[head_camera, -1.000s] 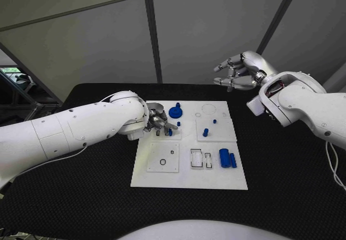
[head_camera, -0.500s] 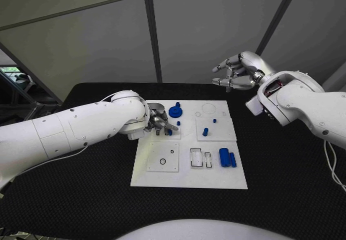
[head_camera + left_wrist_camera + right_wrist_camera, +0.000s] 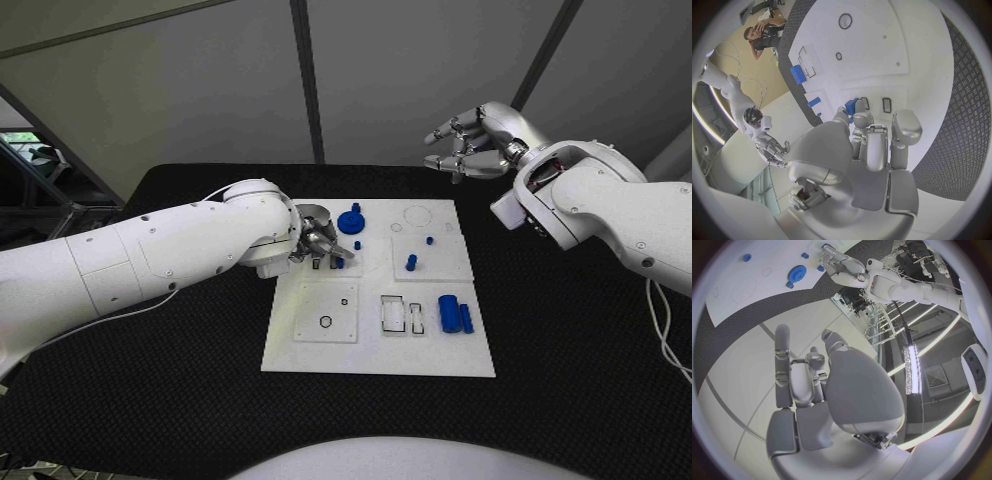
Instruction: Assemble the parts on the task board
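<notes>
Nothing is shifting since before: your left hand [image 3: 320, 243] is reaching around a blue part [image 3: 338, 262] (right hand [image 3: 473, 145] hovering, loosely spread).

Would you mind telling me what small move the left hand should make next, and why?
Probably close the fingers on the small blue part to grip it: it stands on the board's left side, between the left hand's still-open fingers, while the right hand is raised, away.

no readable text, labels, brands or numbers on the task board [image 3: 378, 350], parts or arms
</notes>
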You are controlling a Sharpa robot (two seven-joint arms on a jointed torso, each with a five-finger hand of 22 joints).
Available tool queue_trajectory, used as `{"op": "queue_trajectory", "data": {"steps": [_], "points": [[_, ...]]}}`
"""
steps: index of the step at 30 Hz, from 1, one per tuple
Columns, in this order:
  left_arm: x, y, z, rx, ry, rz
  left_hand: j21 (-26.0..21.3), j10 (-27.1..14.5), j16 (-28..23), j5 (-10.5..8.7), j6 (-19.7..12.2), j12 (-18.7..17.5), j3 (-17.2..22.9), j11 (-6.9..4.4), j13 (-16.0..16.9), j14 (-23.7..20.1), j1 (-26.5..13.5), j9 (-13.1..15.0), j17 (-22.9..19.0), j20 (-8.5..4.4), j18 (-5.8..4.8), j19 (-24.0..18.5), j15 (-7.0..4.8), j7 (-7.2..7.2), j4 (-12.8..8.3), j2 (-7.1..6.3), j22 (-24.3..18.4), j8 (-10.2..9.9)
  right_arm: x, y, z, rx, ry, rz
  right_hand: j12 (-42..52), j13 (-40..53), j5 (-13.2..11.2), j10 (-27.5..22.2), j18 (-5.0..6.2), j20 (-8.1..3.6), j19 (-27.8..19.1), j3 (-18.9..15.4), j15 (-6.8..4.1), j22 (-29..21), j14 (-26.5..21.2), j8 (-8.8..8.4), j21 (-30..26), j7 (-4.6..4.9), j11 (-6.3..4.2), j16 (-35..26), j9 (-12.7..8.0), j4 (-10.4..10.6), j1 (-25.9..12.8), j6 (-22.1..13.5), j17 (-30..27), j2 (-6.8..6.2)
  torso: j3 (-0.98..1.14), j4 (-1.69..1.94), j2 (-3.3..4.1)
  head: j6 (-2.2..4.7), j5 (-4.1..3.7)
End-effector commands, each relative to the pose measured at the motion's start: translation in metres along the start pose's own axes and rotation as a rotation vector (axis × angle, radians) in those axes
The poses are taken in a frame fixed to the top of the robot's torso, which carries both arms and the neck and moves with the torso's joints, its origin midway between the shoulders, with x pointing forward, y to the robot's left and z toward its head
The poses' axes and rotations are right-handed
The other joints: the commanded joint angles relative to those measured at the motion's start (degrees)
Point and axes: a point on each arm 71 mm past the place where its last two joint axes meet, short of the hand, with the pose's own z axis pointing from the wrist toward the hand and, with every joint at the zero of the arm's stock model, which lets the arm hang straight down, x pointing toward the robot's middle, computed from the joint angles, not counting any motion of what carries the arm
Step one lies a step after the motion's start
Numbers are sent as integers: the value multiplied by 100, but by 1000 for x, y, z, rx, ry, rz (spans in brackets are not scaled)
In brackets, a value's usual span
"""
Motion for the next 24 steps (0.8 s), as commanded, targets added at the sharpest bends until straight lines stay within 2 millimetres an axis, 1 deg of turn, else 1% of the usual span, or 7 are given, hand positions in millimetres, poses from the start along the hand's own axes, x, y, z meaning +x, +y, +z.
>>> {"op": "queue_trajectory", "data": {"steps": [1, 8, 14, 15, 19, 20, 24], "points": [[1, 0, 0, 1, 14, -23, -21, -21, -28, 13, -69, -35, 219, -38, -10, 389, 144, 26, 825, 2, -147, -57, -47, -16, -85, 23, -10, -3, -1, 0, 1, -3, 2, -4, -44, -14, 35, -55, 74, 6, 30, 11, -12, -6, -41, 26, -35, -9, -12, -37, -6, 16, -66, -38, -9, -1, 1, 5, -1, -11, 6], [1, 0, 0, 5, 26, -56, -32, -50, -36, 18, -132, -127, 1161, -50, -35, 388, 275, 122, 830, -24, -145, -77, -56, -16, -259, -209, 25, -57, -1, -1, 1, 2, 1, -5, -47, -19, 41, -61, 74, 7, 29, 16, -12, -9, -44, 30, -39, -9, -12, -43, -5, 16, -64, -36, -16, -3, 3, -1, 0, -21, 15], [2, 1, -1, 12, 33, -95, -47, -19, -48, 12, -155, -200, 2802, -48, -58, 388, -26, 294, 835, -12, -143, -88, -29, 14, -452, -822, 77, -42, -1, -2, 1, 4, 2, -6, -49, -23, 48, -66, 74, 7, 28, 21, -12, -10, -46, 34, -42, -10, -13, -47, -4, 17, -62, -35, -20, -4, 1, 0, 0, -30, 15], [2, 1, -1, 12, 30, -102, -51, 9, -47, -10, -170, -194, 3211, -44, -48, 391, -215, 358, 841, 8, -152, -88, -24, 28, -509, -1042, 92, -18, -1, -2, 1, 5, 3, -6, -52, -28, 53, -71, 74, 7, 28, 23, -11, -12, -50, 36, -44, -10, -12, -54, -4, 18, -62, -35, -28, -5, -1, 5, -1, -31, 15], [0, 2, -2, 15, 13, -125, -55, 53, -49, 0, -161, -179, 3800, -26, -28, 393, -450, 468, 846, 8, -146, -84, -27, 18, -619, -1192, 119, 46, -2, -3, 2, 9, 4, -7, -53, -29, 54, -72, 74, 7, 27, 24, -11, -12, -51, 36, -45, -10, -12, -56, -4, 18, -62, -35, -30, -5, -3, 23, 1, -17, -14], [0, 2, -3, 15, 8, -129, -60, 85, -48, -6, -176, -161, 4161, -26, -4, 396, -670, 562, 854, 15, -150, -78, -28, 17, -721, -1307, 143, 94, -2, -4, 2, 9, 4, -8, -53, -29, 54, -72, 74, 7, 27, 24, -11, -12, -51, 36, -45, -10, -12, -56, -4, 18, -62, -35, -30, -5, -2, 24, 1, -18, -9], [-1, 3, -5, 14, -22, -147, -54, 123, -34, -9, -181, -125, 4359, -27, 40, 405, -792, 634, 877, 11, -151, -63, -33, 11, -817, -1344, 179, 132, -2, -5, 2, 13, 6, -9, -64, -44, 63, -87, 74, 8, 26, 27, -10, -15, -56, 40, -50, -9, -11, -68, -4, 23, -66, -38, -44, -8, 3, 17, -2, -28, 10]]}}
